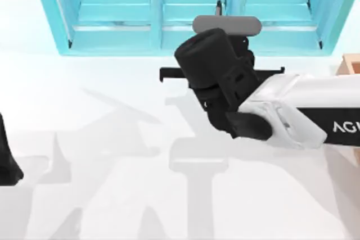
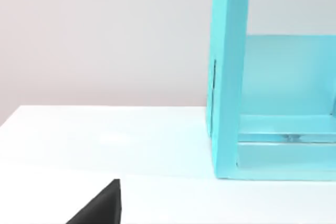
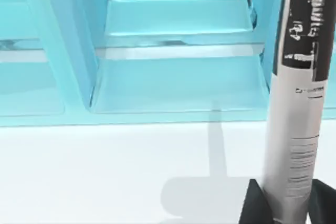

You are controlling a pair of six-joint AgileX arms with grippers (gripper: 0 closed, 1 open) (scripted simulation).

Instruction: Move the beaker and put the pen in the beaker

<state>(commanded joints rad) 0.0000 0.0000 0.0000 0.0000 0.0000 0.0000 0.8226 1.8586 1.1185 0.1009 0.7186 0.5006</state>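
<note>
I am holding the slim pen (image 3: pixel 298 129), with its light grey barrel, black upper section and small printed text, roughly level in my right gripper (image 3: pixel 286 203). In the right wrist view its two dark fingers (image 3: pixel 253 203) are pressing against the lower barrel on either side, so the jaws are standing narrow, closed on the pen. That view is also showing the pen's shadow lying on the white table (image 3: pixel 105 171) just in front of the turquoise shelf unit (image 3: pixel 178 77) with its open compartments.

From the top view I am seeing what the wrist camera is not giving: my right arm (image 1: pixel 304 111), white with a black wrist, is reaching in from the table's right side toward the middle of the shelf front. A grey rounded shape (image 1: pixel 227 25) is sitting just above the wrist there, at the shelf's lower edge; it is part of my right gripper.

My left arm (image 1: pixel 7 158) is sitting parked at the table's left edge. The left wrist view is showing one dark corner of the left gripper (image 2: pixel 100 208), the bare table and the shelf's end panel; I cannot tell how its fingers stand.
</note>
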